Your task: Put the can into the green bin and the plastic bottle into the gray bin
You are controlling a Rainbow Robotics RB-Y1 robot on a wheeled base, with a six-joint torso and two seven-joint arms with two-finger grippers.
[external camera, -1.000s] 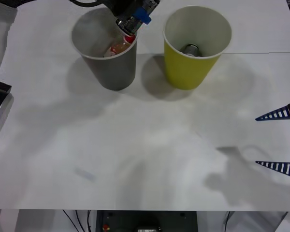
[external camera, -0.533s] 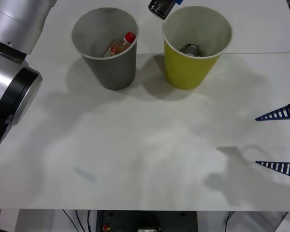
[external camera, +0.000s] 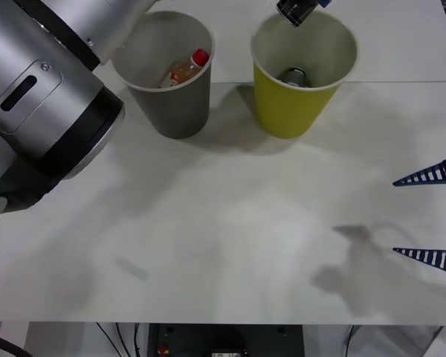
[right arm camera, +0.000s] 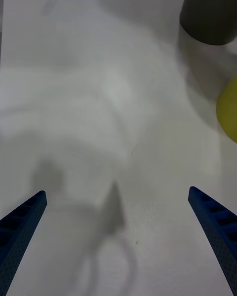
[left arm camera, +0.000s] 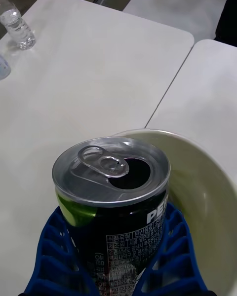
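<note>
Left end effector grips an opened can by its sides above the green bin; it looks light, slippery, easily dented. Right end effector hovers spread above the worktop.

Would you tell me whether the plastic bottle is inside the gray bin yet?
Inside: the plastic bottle leans within the gray bin, red cap near its rim.

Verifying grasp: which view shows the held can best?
Left wrist view: the can upright in the left claw, top and label clear. Front view catches just its end at the top edge, above the green bin.
</note>
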